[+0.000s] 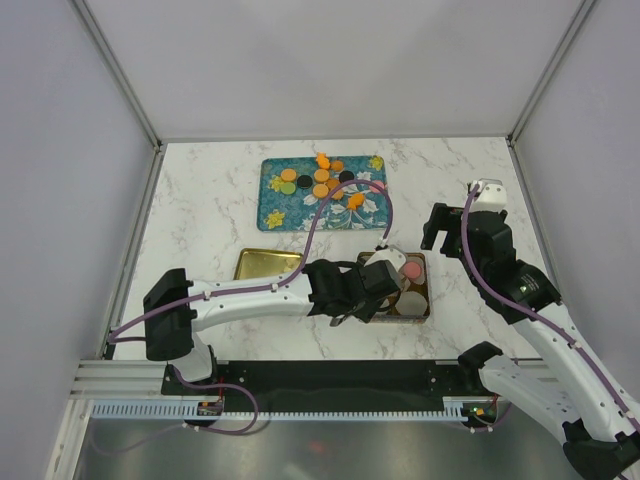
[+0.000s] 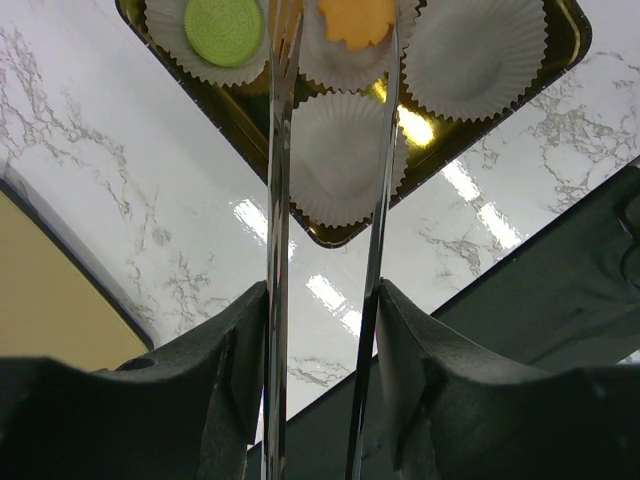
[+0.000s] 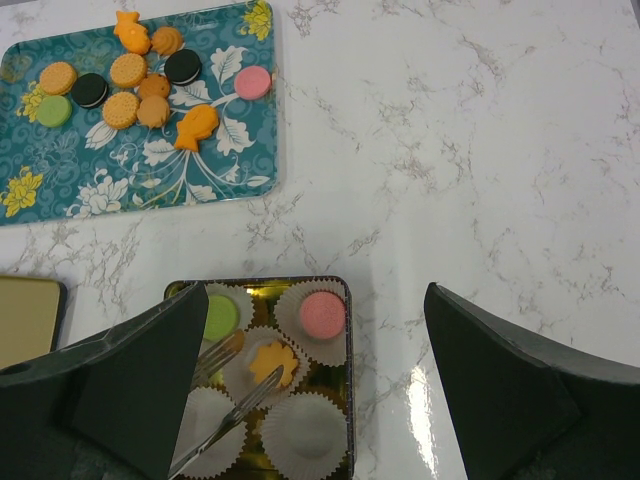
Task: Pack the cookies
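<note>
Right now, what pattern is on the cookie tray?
The tray is teal with white and yellow flowers; right wrist view.

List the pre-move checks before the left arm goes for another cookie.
1. tongs held between left fingers: ok
2. tong tips clear of orange cookie: cannot tell
3. orange cookie lying in a paper cup: ok
4. empty cup free in the tin: ok
5. cookies waiting on the tray: ok
6. right gripper open, empty: ok
</note>
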`<state>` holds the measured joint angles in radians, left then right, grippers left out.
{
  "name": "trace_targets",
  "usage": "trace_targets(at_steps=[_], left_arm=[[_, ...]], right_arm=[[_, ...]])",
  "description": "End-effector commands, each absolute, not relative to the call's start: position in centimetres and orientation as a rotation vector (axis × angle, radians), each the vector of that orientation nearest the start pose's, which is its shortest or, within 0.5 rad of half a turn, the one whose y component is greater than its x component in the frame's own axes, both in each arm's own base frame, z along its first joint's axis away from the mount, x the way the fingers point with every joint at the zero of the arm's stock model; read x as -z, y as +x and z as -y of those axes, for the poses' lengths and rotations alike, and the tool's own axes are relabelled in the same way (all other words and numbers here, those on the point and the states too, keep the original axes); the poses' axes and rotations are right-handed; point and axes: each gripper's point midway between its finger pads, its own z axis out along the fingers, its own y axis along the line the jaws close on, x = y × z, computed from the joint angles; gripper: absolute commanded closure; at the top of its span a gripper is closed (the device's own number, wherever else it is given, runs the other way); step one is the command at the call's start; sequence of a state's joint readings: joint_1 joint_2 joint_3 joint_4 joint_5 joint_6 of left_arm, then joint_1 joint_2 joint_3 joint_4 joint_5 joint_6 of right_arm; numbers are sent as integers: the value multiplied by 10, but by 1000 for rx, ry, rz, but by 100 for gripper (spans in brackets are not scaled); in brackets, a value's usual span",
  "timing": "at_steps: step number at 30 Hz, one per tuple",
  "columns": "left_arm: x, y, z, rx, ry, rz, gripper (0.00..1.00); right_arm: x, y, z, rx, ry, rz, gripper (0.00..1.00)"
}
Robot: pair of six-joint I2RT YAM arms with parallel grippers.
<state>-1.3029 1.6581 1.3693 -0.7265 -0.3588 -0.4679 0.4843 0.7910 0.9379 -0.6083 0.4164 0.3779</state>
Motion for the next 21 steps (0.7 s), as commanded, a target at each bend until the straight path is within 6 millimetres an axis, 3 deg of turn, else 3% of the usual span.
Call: trace_targets(at_steps=[1, 7, 10, 17, 21], left_arm=[[-165, 155, 382, 326, 834, -2268, 48], [-191, 170, 370, 338, 764, -2224, 48], [-205, 194, 356, 364, 680, -2232, 48], [-212, 283, 308, 306, 448, -2283, 48], [-206, 319, 297, 286, 396, -2305, 47]], right_arm=[[-265, 261, -71, -141, 163, -1959, 2], [-269, 261, -72, -145, 165, -1952, 2], [-269, 262, -73, -150, 158, -1956, 2], [-268, 263, -78, -169, 152, -1965, 2], [-269, 264, -79, -175, 147, -1963, 2]])
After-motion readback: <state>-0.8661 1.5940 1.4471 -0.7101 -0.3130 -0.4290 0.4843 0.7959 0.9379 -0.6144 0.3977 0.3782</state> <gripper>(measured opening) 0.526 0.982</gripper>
